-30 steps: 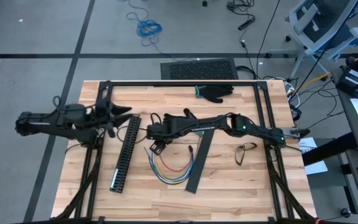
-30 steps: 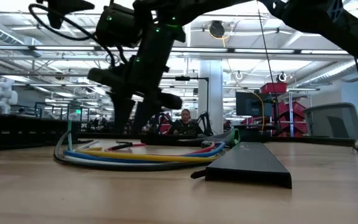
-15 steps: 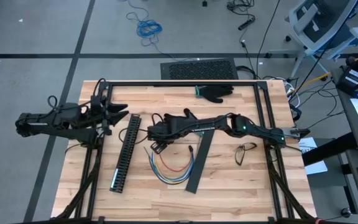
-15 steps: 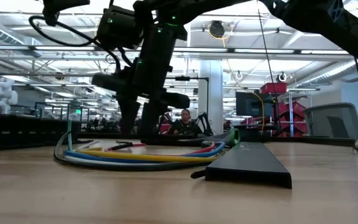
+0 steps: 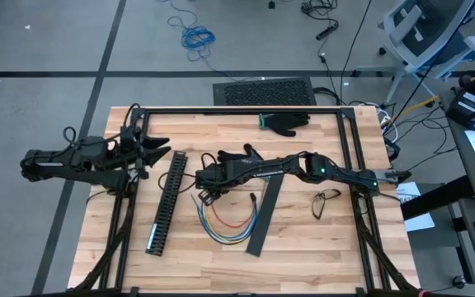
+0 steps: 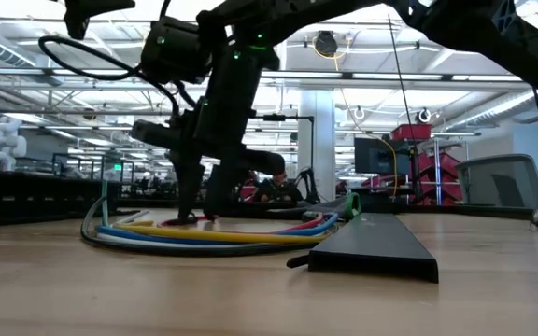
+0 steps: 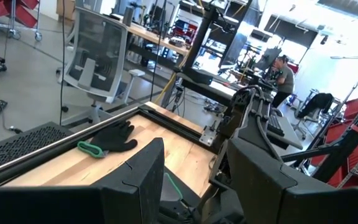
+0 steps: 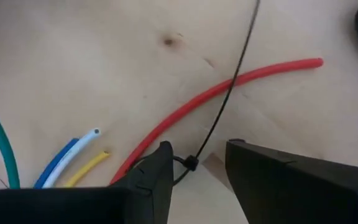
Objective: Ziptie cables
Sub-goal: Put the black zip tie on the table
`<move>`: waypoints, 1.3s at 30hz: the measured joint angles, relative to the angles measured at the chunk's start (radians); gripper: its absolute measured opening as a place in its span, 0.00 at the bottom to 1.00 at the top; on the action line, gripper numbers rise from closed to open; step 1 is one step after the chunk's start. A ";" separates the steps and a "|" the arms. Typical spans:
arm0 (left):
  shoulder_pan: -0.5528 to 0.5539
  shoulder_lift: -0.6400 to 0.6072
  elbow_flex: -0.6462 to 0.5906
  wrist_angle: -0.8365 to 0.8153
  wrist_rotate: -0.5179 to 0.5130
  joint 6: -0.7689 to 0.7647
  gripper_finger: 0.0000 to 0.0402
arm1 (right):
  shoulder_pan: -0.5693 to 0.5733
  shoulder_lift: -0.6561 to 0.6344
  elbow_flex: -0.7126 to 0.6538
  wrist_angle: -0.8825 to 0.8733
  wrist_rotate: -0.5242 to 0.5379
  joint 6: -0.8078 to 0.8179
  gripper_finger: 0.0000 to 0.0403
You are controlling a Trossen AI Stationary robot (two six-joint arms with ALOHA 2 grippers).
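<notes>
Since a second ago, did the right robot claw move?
Yes. In the low view the right gripper has come down onto the cables, its fingertips now almost on the table.

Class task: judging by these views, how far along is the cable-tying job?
Done: nothing bound; the loose red, yellow, blue and green cables lie spread on the wooden table. In hand: the right gripper is down at a thin black zip tie. Left: looping and cinching the tie.

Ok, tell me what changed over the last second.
The right gripper came down to the table at the cables' ends, its jaws narrowing around a thin black zip tie. The left gripper stayed almost still near the table's left edge. Cables, black duct and gloves stayed put.
</notes>
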 joint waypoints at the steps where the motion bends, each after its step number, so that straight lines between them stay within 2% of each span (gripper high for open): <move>1: 0.000 0.000 0.000 0.000 0.000 0.000 0.43 | 0.000 0.003 0.000 0.005 0.000 0.001 0.33; 6: 0.000 0.000 0.000 0.000 0.000 0.000 0.43 | 0.000 0.014 0.002 0.022 0.000 0.004 0.32; 9: 0.000 0.000 0.000 -0.001 0.000 0.000 0.43 | 0.001 0.014 0.002 0.007 0.007 -0.001 0.28; 16: 0.000 0.000 0.000 -0.003 0.000 0.000 0.43 | 0.008 0.014 0.002 -0.042 0.001 -0.074 0.02; 26: 0.000 0.000 0.000 -0.011 0.000 0.001 0.43 | 0.010 -0.014 -0.001 -0.093 0.024 -0.113 0.00; 39: 0.000 0.000 0.000 -0.030 -0.018 0.002 0.43 | -0.001 -0.178 0.001 -0.172 0.073 -0.184 0.00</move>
